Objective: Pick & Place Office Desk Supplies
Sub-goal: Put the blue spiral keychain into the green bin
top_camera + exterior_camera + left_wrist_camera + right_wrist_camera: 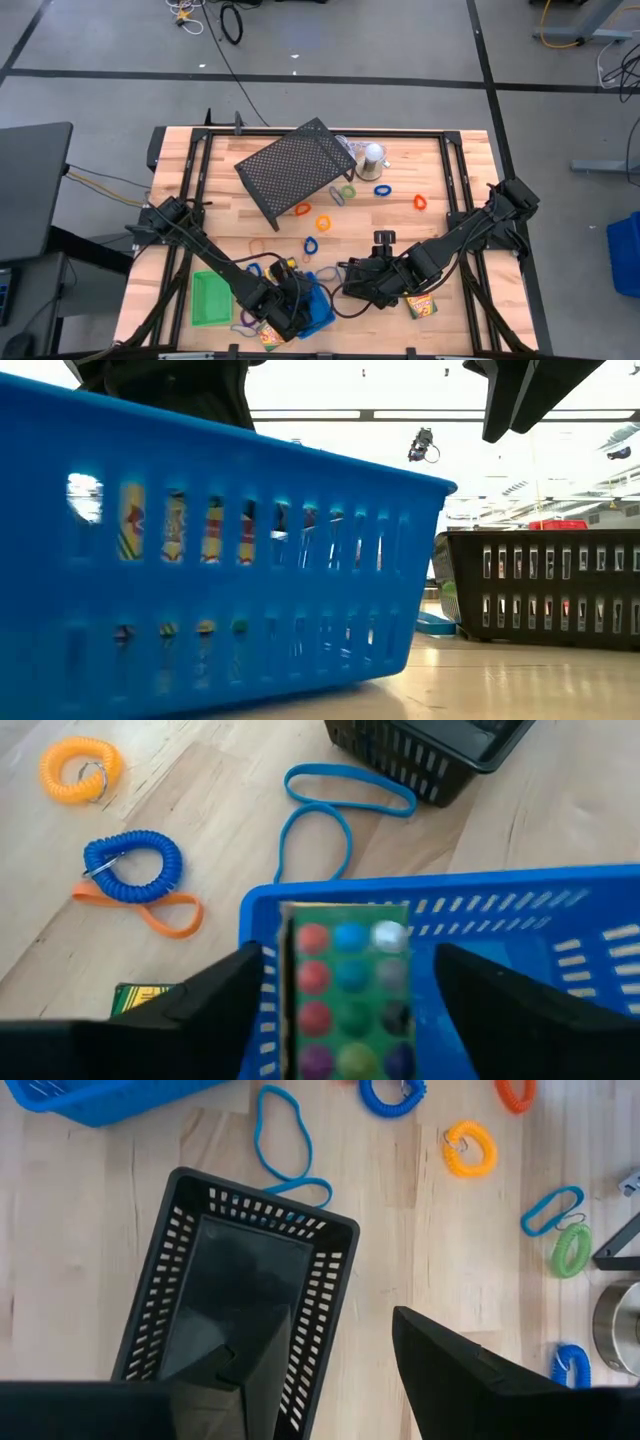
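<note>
My left gripper is open above the blue tray, near the table's near edge. A green crayon box with coloured dots stands between its fingers, inside the tray, with a gap on each side. Through the tray's slots the box's colours show. My right gripper is open above the black-mesh tray, which rests on the table. A thin blue loop and an orange band lie flat on the wood.
A second crayon box lies right of the right gripper, and another beside the blue tray. The green tray sits left. Coiled rings are scattered mid-table. The large mesh rack and silver dome stand farther back.
</note>
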`<state>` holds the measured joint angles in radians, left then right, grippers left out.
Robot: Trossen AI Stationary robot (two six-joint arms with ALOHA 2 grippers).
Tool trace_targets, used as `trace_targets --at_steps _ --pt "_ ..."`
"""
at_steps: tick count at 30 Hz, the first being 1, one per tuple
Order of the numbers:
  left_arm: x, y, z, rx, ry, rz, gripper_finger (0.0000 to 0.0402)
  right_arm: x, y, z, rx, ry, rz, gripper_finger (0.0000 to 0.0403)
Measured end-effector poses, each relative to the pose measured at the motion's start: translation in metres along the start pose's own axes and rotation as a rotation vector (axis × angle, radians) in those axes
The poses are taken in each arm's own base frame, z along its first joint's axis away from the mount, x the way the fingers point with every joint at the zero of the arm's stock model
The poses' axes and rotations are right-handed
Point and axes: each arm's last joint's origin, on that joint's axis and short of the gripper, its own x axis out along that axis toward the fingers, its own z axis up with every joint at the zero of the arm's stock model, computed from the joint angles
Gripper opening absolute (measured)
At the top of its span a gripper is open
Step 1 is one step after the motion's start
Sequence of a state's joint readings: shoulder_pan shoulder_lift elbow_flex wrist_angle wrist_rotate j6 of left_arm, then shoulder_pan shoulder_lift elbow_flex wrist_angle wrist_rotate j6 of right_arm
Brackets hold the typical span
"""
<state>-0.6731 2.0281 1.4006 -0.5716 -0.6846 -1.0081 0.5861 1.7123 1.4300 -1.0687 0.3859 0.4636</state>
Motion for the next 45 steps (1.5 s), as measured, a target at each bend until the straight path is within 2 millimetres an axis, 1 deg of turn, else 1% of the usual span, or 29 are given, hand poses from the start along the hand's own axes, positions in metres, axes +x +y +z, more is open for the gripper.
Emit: trace_targets --at_steps 2,4,15,21,24,28,33,38,42,45 --pt "0.0 0.0 0.0 0.005 -0.001 0.001 0.0323 0.0 0.0 0.0 0.0 -0.001 0.0 0.0185" --pt "0.0 0.0 0.0 0.018 -0.01 0.006 0.0327 0.0 0.0 0.0 0.001 -0.003 0.002 0.0185" --pt "-0.014 0.007 0.01 0.056 -0.06 0.037 0.0322 0.0 0.001 0.002 0.002 -0.023 0.011 0.0185" --pt "-0.026 0.017 0.016 0.088 -0.071 0.088 0.0322 0.0 0.001 0.003 -0.004 -0.026 0.012 0.0185" --pt "-0.035 0.023 0.021 0.103 -0.088 0.11 0.0322 0.0 0.002 0.002 -0.003 -0.019 0.024 0.0185" --pt "-0.046 0.03 0.025 0.146 -0.122 0.153 0.0322 -0.001 0.004 -0.002 0.024 0.037 0.073 0.0185" --pt "-0.058 0.034 0.027 0.197 -0.2 0.201 0.0322 -0.004 0.01 -0.011 0.045 0.109 0.108 0.0185" --pt "-0.069 0.037 0.027 0.258 -0.27 0.244 0.0322 -0.007 0.017 -0.011 0.03 0.073 0.13 0.0185" --pt "-0.074 0.044 0.025 0.296 -0.255 0.283 0.0322 -0.007 0.019 -0.006 0.011 0.014 0.127 0.0185" --pt "-0.075 0.05 0.023 0.301 -0.231 0.32 0.0322 -0.006 0.018 -0.007 0.044 0.035 0.137 0.0185"
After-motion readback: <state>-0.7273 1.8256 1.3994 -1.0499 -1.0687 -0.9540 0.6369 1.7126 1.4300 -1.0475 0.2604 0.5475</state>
